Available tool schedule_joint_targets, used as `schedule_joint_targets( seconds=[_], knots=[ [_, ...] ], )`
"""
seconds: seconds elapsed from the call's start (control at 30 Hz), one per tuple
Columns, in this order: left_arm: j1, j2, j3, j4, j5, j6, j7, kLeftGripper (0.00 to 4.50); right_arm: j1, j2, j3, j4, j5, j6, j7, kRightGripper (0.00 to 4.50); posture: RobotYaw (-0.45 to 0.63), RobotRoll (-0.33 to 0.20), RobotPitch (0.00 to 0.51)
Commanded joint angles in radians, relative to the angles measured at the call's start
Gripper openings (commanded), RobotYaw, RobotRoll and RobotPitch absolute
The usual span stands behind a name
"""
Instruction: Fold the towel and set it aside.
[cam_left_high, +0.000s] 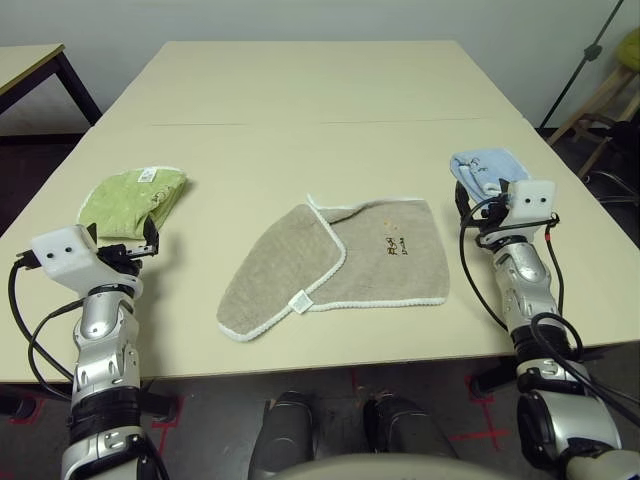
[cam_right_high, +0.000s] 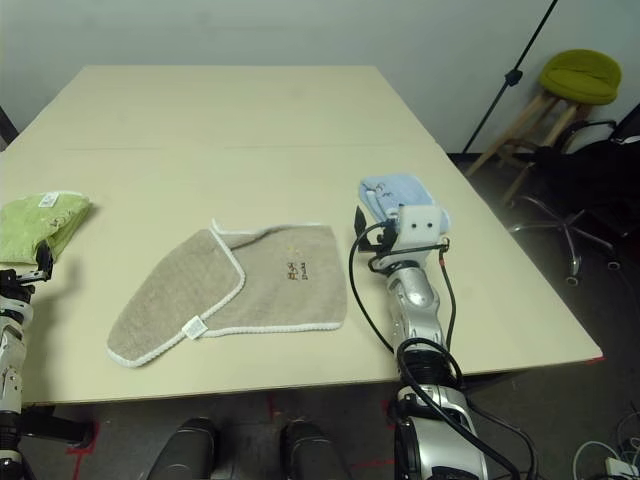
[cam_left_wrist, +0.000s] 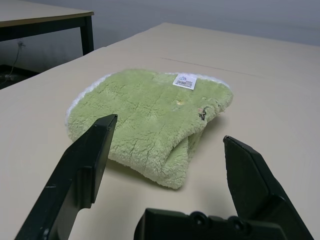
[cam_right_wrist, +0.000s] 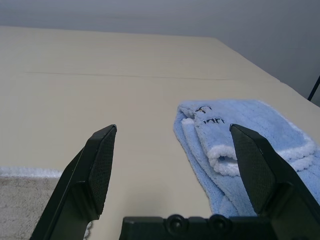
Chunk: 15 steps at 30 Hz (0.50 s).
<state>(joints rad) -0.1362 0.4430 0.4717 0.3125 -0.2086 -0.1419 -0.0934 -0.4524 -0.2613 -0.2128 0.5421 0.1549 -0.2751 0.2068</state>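
The towel (cam_left_high: 335, 265) is lying near the counter's (cam_left_high: 300, 90) front edge, between both arms, long axis running along that edge. Right fingers (cam_right_wrist: 252, 167) are nearer; left fingers (cam_left_wrist: 87, 160), like them, are standing open, holding nothing.

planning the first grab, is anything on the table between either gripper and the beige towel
Nothing visible. Bare table lies between the towel and both open grippers, left gripper and right gripper. The green cloth and blue cloth sit beyond them.

Beige-grey towel (cam_left_high: 340, 265), white-edged, left part folded over, flat mid-table
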Motion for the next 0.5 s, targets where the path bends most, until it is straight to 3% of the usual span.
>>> schedule_joint_targets(
  seconds=[0.03,0.33,0.5],
  knots=[
    [0.0,0.008,0.013,0.006,-0.013,-0.001,-0.007,4.47,-0.018,-0.021,0.009,-0.009,0.018,0.04,0.05,4.5,0.16,0.0,0.094],
    [0.003,0.167,-0.004,-0.136,-0.171,0.182,-0.284,4.47,-0.088,-0.191,0.038,-0.186,0.144,0.36,0.377,4.5,0.16,0.0,0.094],
    [0.019,0.298,-0.07,-0.247,-0.273,0.378,-0.529,4.47,-0.225,-0.3,0.07,-0.14,0.151,0.601,0.484,4.5,0.16,0.0,0.112]
  ],
)
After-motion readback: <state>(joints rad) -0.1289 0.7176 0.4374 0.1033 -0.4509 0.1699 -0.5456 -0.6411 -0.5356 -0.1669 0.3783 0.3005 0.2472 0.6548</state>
